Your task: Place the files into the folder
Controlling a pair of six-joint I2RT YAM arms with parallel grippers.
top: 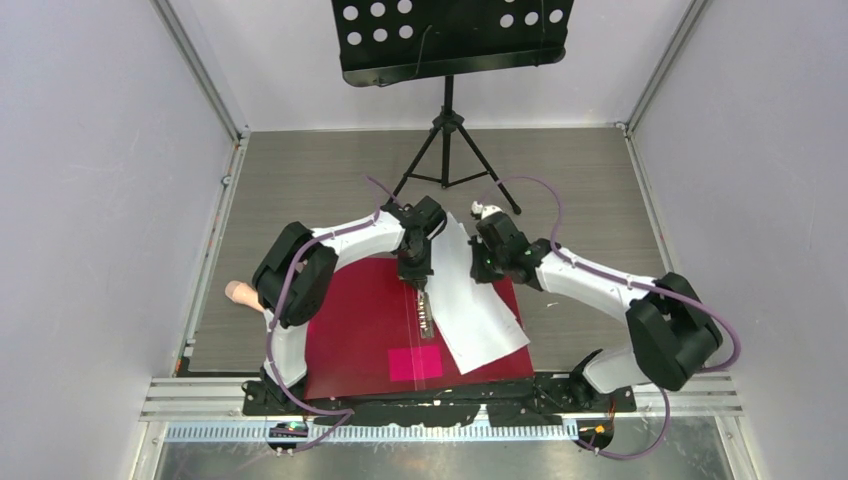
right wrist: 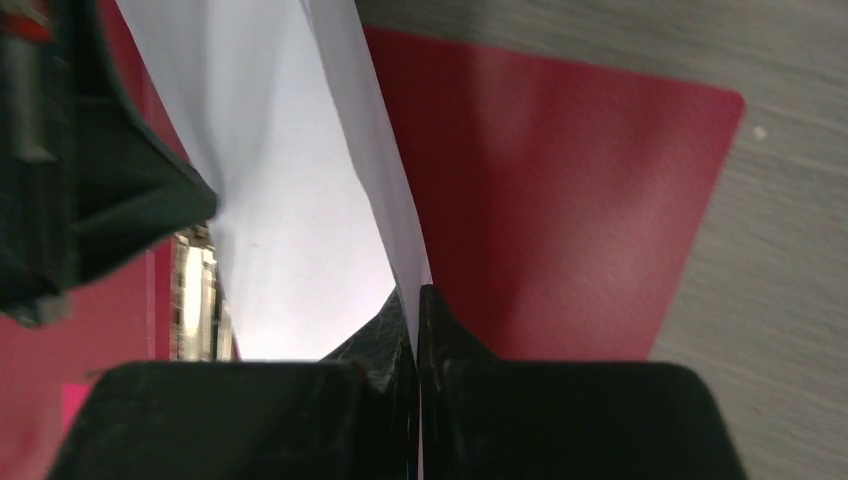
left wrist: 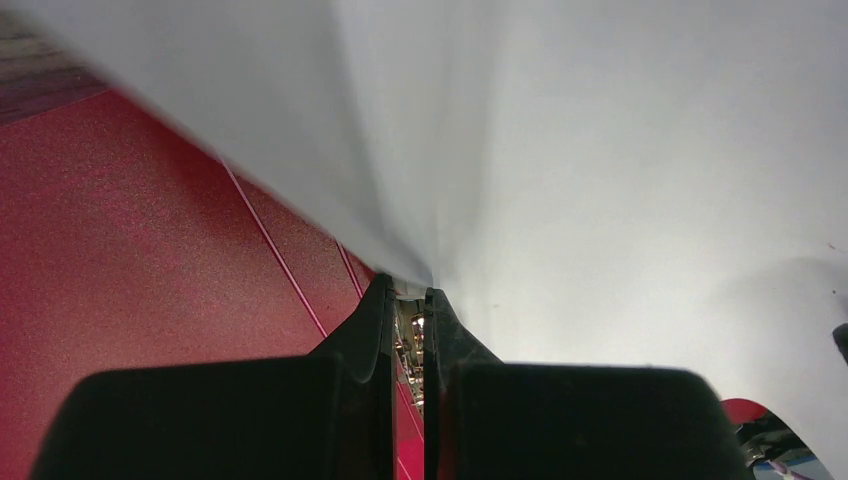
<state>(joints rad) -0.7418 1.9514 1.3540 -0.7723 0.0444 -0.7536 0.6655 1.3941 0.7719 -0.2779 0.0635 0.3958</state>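
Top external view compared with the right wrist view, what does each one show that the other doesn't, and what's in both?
Only the top external view: both arms whole, and the music stand on its tripod at the far end. Only the right wrist view: the right gripper up close, jaws shut on an edge of the files. Both: the open red folder, the white files askew over its right half, the metal clip and the left gripper at the files' left edge.

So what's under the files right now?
The right half of the open red folder; its corners show around the files. The metal clip shows along their left edge. Anything between paper and folder is hidden.
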